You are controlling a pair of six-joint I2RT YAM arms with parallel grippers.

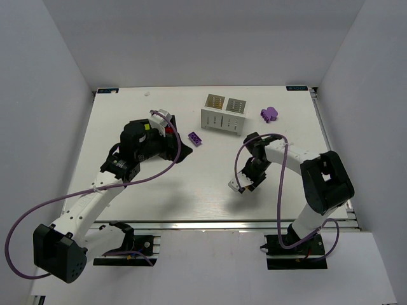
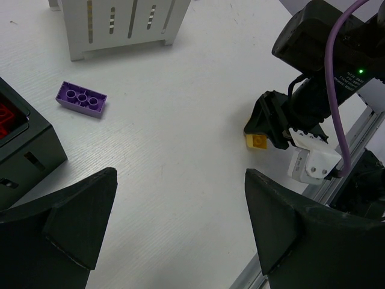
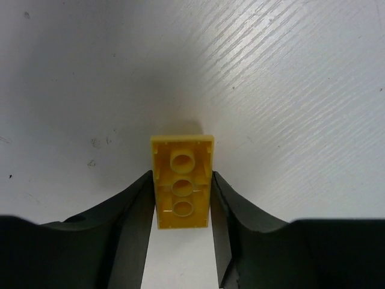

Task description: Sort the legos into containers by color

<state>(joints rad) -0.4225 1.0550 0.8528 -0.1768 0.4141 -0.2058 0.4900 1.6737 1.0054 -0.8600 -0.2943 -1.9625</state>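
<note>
Held piece: yellow brick point(image 3: 181, 186), pinched between the right fingers point(image 3: 132, 223) across its long sides, hollow tubes turned toward the wrist camera.
Place: low over the counter point(image 3: 289, 90), toward its near right part, well apart from both boxes.
Handling: probably light, stiff and smooth-walled; likely to pivot or slide out if pinched near one end. Flat long sides look like the surest hold, close to the middle.
Left fingers point(image 2: 78, 223): spread wide with nothing between them, hovering just beside the black box point(image 2: 30, 150).
Loose piece: purple brick point(image 2: 82, 99) flat on the counter between the black box and the white box point(image 2: 120, 24), touching neither.
Far piece: purple piece point(image 1: 269, 114) right of the white box, too small to read its shape.
Black box contents: red pieces point(image 2: 7, 114) in one cell, cut off by the frame edge; mostly covered by the arm from above.
White box contents: something yellowish in one cell, other cell unclear.
Unclear: whether the yellow brick touches the counter or hangs just above it.
</note>
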